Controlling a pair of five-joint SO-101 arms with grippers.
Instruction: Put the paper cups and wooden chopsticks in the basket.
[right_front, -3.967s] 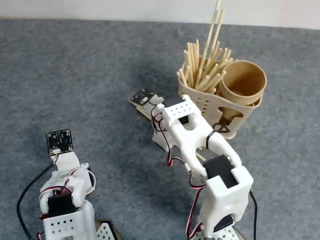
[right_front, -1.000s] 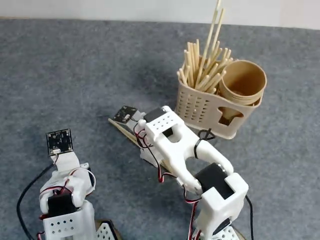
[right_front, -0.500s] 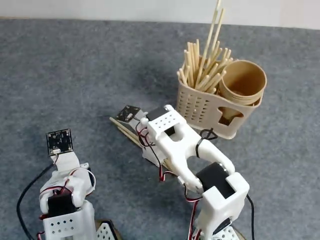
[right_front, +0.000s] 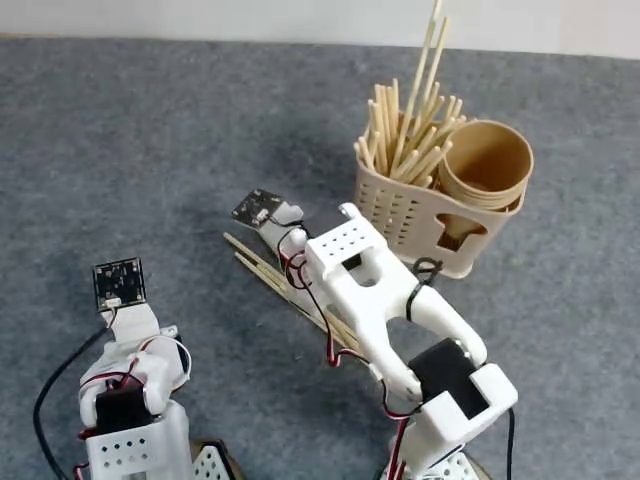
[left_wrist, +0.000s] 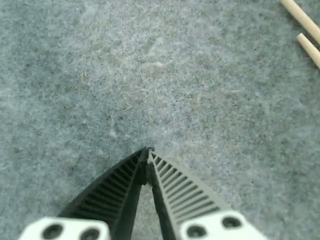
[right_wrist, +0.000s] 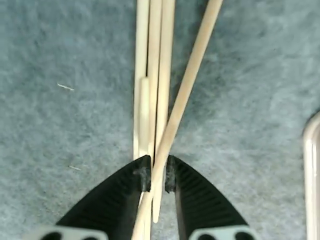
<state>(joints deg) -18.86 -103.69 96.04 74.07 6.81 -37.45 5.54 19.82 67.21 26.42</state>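
A few wooden chopsticks (right_front: 255, 268) lie side by side on the grey carpet, left of the beige basket (right_front: 410, 218). My right arm (right_front: 345, 262) hangs over them. In the right wrist view my right gripper (right_wrist: 156, 175) is shut on one chopstick (right_wrist: 190, 80), which crosses slantwise over the others (right_wrist: 150, 65). The basket holds many upright chopsticks (right_front: 405, 130) and stacked paper cups (right_front: 487, 160). My left gripper (left_wrist: 148, 152) is shut with nothing in it, low over bare carpet; two chopstick ends (left_wrist: 302, 22) lie beyond it.
My left arm (right_front: 130, 385) stays folded at the near left of the table. The basket's rim (right_wrist: 312, 165) shows close beside the right gripper. Grey carpet (right_front: 150, 150) covers the table, bare to the far left.
After being by the basket, the right arm swung left over the loose chopsticks, then shifted slightly back and right, uncovering more of them. The left arm has not moved.
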